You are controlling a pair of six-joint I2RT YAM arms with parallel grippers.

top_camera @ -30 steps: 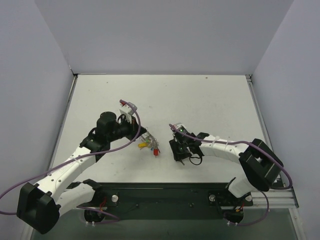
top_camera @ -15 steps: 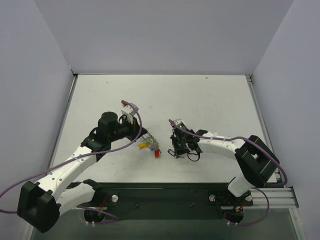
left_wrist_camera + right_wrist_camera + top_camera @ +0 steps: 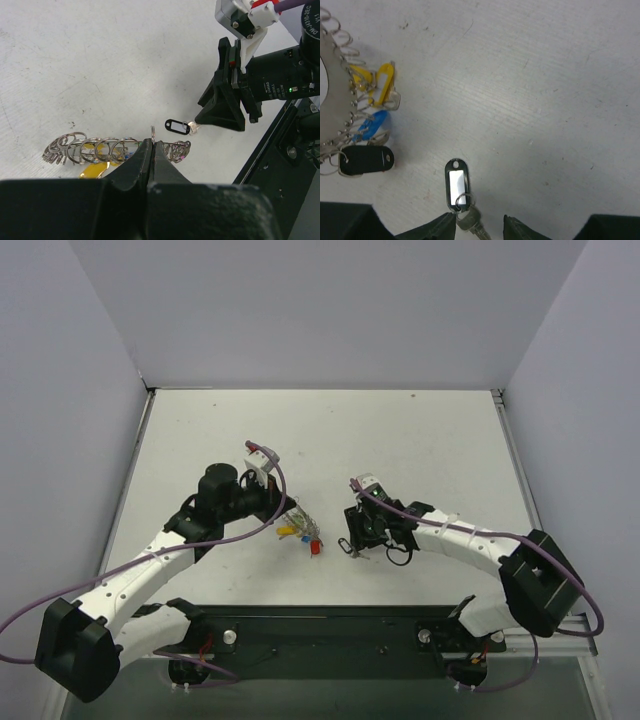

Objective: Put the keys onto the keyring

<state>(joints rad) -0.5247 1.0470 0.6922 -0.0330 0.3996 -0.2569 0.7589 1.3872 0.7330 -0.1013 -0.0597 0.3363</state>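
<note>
The keyring (image 3: 115, 150) is a round metal ring edged with small wire loops, held up off the table, with yellow (image 3: 381, 86), blue (image 3: 373, 124) and black (image 3: 366, 159) keys hanging from it. My left gripper (image 3: 152, 144) is shut on the ring, and one loop sticks up between its tips. In the top view the ring (image 3: 300, 524) is at that gripper (image 3: 286, 513), with a red key (image 3: 315, 548) below. A loose key with a black tag (image 3: 456, 181) and silver blade (image 3: 470, 222) lies between the fingers of my open right gripper (image 3: 479, 226).
The black base rail (image 3: 330, 630) runs along the near table edge below both arms. Grey walls close the table on the left, back and right. My right gripper's body (image 3: 222, 100) stands close beyond the loose key in the left wrist view.
The right arm's forearm and elbow have swung out to the right while its gripper stayed over the black-tagged key. The left arm and the keyring have barely moved.
</note>
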